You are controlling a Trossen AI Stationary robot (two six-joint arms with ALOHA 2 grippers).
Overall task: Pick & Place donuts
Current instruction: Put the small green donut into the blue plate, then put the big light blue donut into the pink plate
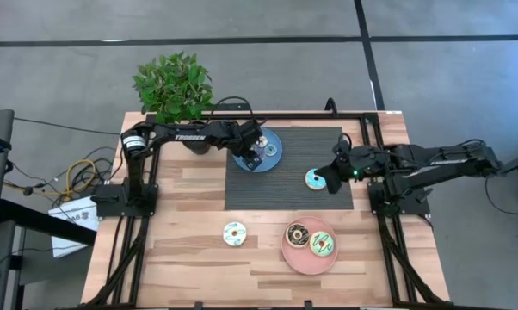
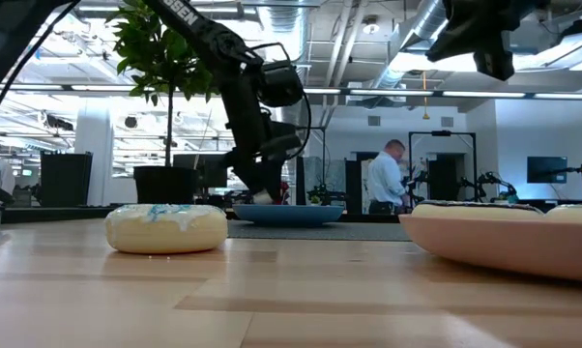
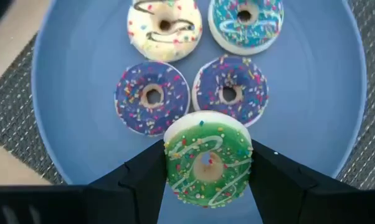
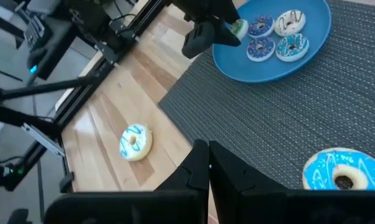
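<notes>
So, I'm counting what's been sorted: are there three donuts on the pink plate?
No, the pink plate holds only two donuts, a brown one and a green one.

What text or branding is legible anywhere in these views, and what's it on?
"TROSSEN" on the left arm's link, white lettering, high view.
"TROSSEN" on the right arm's link, high view, small and only just legible.
"SEN", the tail of the same brand, on the left arm's link at the top of the low view.
Nothing readable on the donuts or plates.
</notes>
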